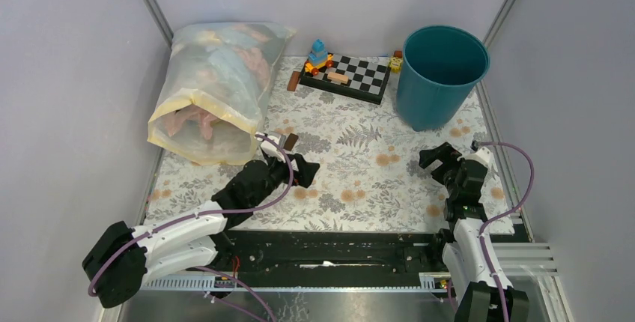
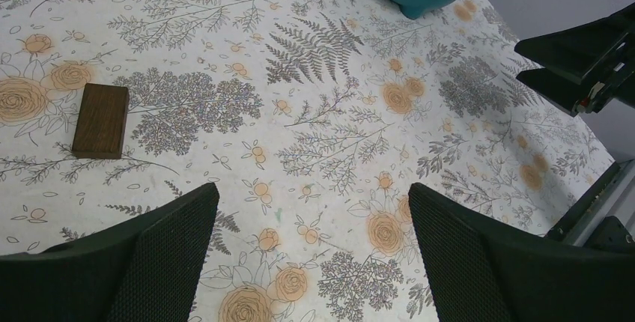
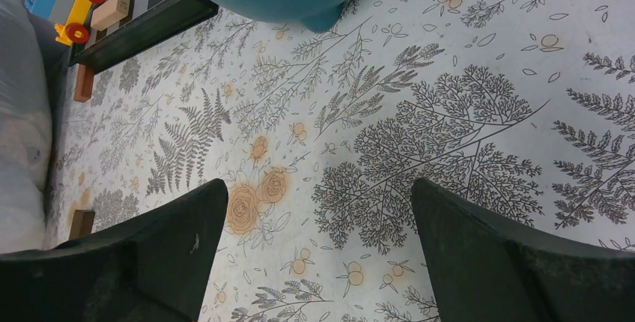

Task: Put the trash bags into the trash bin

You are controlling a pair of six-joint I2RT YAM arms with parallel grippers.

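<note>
Left claw (image 2: 313, 254) and right claw (image 3: 318, 254) both wide open, empty. Pink bag (image 1: 191, 120) at sack (image 1: 225, 67) mouth looks light, floppy, slippery; pinch a bunched fold near its edge

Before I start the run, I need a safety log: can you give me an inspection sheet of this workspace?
Surface: floral cloth, flat.
Job's things: trash bin upright, far right, nothing seen inside; pinkish trash bags in the mouth of the yellowish sack.
Clutter: yellowish sack, checkered board with toys, wooden block.
Grippers: left gripper and right gripper open, empty.
Cables: purple cables along both arms.
Surroundings: grey walls, metal frame posts.
</note>
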